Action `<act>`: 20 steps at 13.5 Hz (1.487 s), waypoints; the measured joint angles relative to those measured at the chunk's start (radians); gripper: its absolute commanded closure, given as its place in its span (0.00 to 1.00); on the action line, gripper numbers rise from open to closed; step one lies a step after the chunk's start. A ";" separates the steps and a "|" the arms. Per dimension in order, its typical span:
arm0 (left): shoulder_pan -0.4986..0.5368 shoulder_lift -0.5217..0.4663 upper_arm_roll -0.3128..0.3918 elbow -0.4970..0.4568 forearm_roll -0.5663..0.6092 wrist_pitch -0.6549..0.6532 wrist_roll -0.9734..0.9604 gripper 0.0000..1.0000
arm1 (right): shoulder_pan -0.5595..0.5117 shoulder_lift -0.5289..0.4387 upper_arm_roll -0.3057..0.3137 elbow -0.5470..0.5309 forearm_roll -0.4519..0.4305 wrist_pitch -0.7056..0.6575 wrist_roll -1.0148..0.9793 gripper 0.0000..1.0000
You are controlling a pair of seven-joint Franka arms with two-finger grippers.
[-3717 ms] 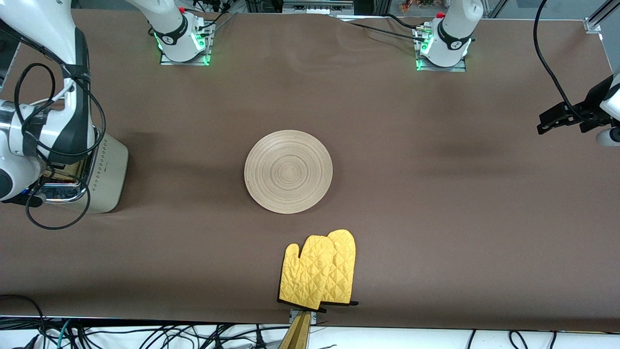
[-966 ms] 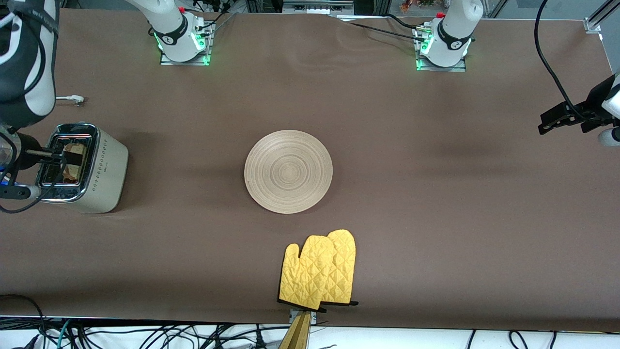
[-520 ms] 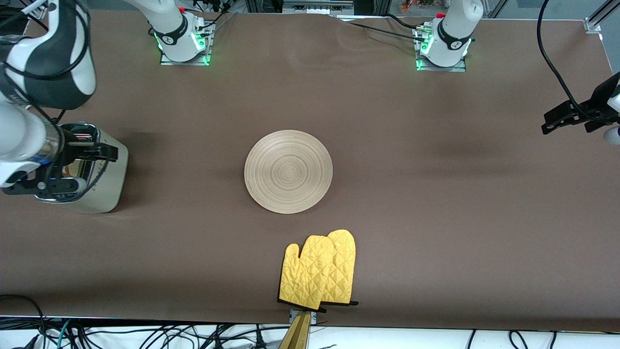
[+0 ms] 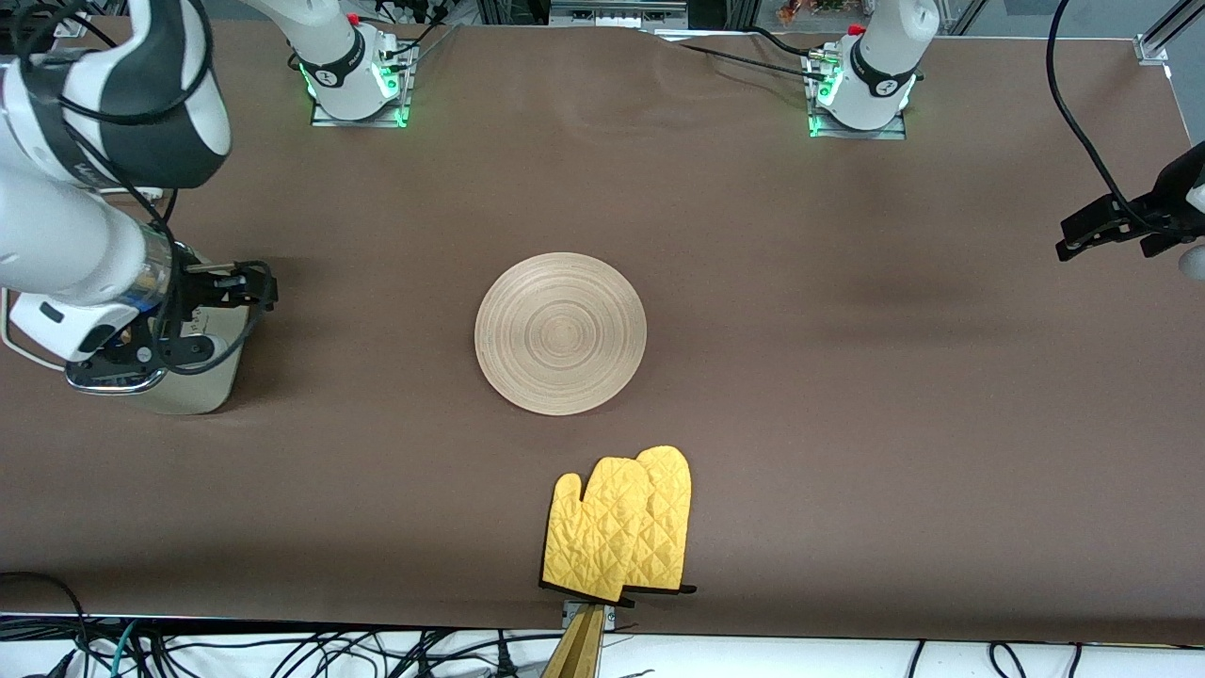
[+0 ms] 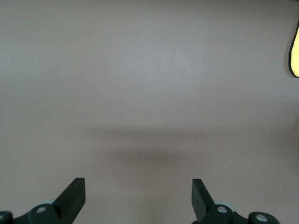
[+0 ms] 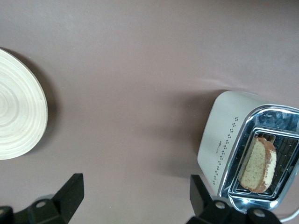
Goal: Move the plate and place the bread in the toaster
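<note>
The round beige wooden plate (image 4: pixel 560 333) lies at the table's middle and also shows in the right wrist view (image 6: pixel 18 112). The cream toaster (image 4: pixel 202 381) stands at the right arm's end, mostly hidden under the right arm in the front view. In the right wrist view the toaster (image 6: pixel 224 144) shows its chrome top, with the bread (image 6: pixel 257 163) standing in one slot. My right gripper (image 4: pixel 247 287) (image 6: pixel 135 196) is open and empty, over the toaster's edge toward the plate. My left gripper (image 4: pixel 1083 235) (image 5: pixel 138 196) is open and empty, waiting over bare table at the left arm's end.
A pair of yellow oven mitts (image 4: pixel 621 527) lies near the table's front edge, nearer to the front camera than the plate; their edge shows in the left wrist view (image 5: pixel 295 51). The two arm bases (image 4: pixel 358 75) (image 4: pixel 861 80) stand along the top edge.
My right gripper has risen off the toaster and moved toward the plate, leaving the bread in the slot. My left gripper has barely shifted.
</note>
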 measured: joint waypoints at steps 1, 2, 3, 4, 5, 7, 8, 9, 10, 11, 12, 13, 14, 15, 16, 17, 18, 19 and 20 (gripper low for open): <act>0.000 0.000 0.000 0.002 0.000 0.000 0.000 0.00 | -0.044 -0.010 0.040 0.000 -0.011 0.002 -0.001 0.00; 0.000 0.001 0.000 0.003 0.000 0.000 0.000 0.00 | -0.082 -0.019 0.074 -0.002 -0.020 0.005 -0.001 0.00; 0.000 0.003 -0.001 0.003 0.000 0.000 0.000 0.00 | -0.119 -0.032 0.101 -0.011 -0.026 0.015 -0.001 0.00; 0.000 0.006 -0.002 0.003 0.000 0.000 0.000 0.00 | -0.156 -0.055 0.118 -0.037 -0.029 0.038 -0.001 0.00; 0.000 0.010 -0.002 0.004 0.000 0.000 0.000 0.00 | -0.196 -0.092 0.129 -0.084 -0.029 0.069 -0.001 0.00; 0.000 0.013 -0.002 0.004 0.000 0.000 0.000 0.00 | -0.263 -0.166 0.156 -0.176 -0.020 0.120 -0.003 0.00; 0.000 0.013 -0.002 0.004 0.000 0.000 0.000 0.00 | -0.285 -0.194 0.169 -0.207 -0.019 0.139 -0.005 0.00; 0.000 0.013 -0.002 0.005 0.000 0.000 0.000 0.00 | -0.301 -0.215 0.177 -0.231 -0.019 0.160 -0.011 0.00; 0.000 0.014 -0.002 0.009 0.000 0.001 0.000 0.00 | -0.314 -0.232 0.183 -0.253 -0.019 0.164 -0.018 0.00; 0.000 0.014 -0.002 0.017 0.000 0.001 0.000 0.00 | -0.326 -0.248 0.191 -0.280 -0.019 0.163 -0.020 0.00; 0.000 0.013 -0.002 0.026 0.000 0.001 0.000 0.00 | -0.337 -0.261 0.200 -0.306 -0.019 0.163 -0.020 0.00; 0.000 0.013 -0.002 0.033 0.000 0.001 0.000 0.00 | -0.346 -0.270 0.208 -0.329 -0.020 0.163 -0.020 0.00; 0.000 0.013 -0.001 0.036 0.000 0.001 0.000 0.00 | -0.350 -0.274 0.212 -0.342 -0.020 0.164 -0.020 0.00; 0.000 0.014 -0.001 0.036 0.000 0.001 0.000 0.00 | -0.351 -0.274 0.213 -0.347 -0.020 0.164 -0.020 0.00; 0.000 0.014 -0.001 0.036 0.000 0.001 0.000 0.00 | -0.351 -0.274 0.215 -0.348 -0.020 0.163 -0.020 0.00; 0.000 0.016 -0.001 0.036 0.000 0.001 0.000 0.00 | -0.351 -0.274 0.216 -0.345 -0.020 0.162 -0.020 0.00; 0.000 0.017 0.000 0.036 0.000 0.001 0.000 0.00 | -0.351 -0.274 0.217 -0.340 -0.020 0.159 -0.020 0.00; 0.000 0.018 0.000 0.036 0.000 0.001 0.000 0.00 | -0.351 -0.273 0.218 -0.335 -0.020 0.155 -0.020 0.00; 0.000 0.018 0.000 0.036 0.000 0.001 0.000 0.00 | -0.351 -0.271 0.218 -0.330 -0.020 0.153 -0.020 0.00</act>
